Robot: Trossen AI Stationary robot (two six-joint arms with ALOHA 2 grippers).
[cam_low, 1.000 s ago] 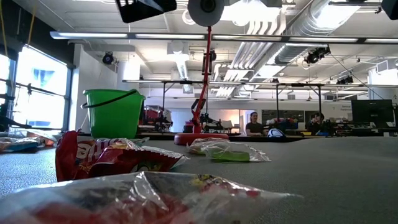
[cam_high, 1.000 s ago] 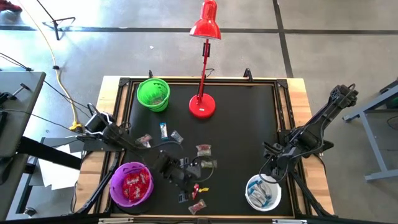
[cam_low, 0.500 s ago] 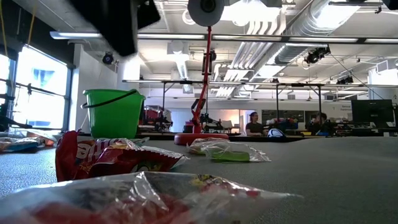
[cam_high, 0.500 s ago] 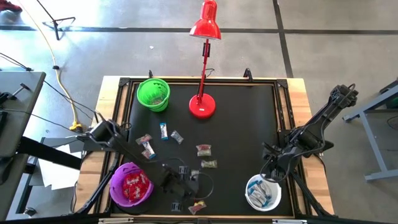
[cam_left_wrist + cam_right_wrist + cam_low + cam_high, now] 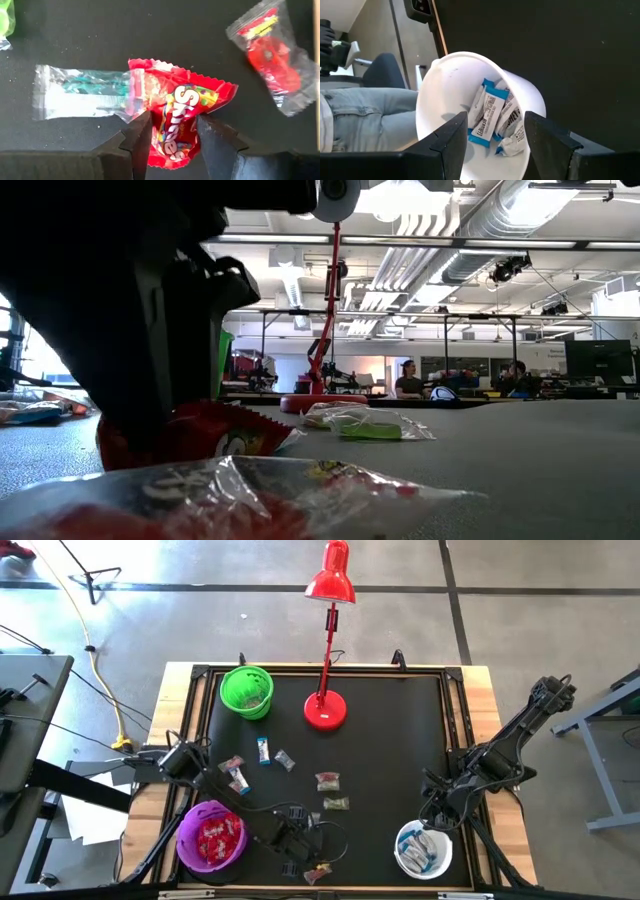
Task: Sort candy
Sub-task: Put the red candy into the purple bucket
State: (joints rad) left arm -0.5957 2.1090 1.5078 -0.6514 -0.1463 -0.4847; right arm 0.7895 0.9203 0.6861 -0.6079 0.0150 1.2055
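From above, the left gripper (image 5: 305,852) hovers low at the mat's (image 5: 390,740) near edge beside the purple bowl (image 5: 211,836); the right gripper (image 5: 432,818), spread, waits over the white bowl (image 5: 424,850). Left wrist: a red candy (image 5: 177,120) lies between spread fingers (image 5: 141,135), long axis running straight in, overlapping a clear one (image 5: 82,92). Low: an open workshop beyond.
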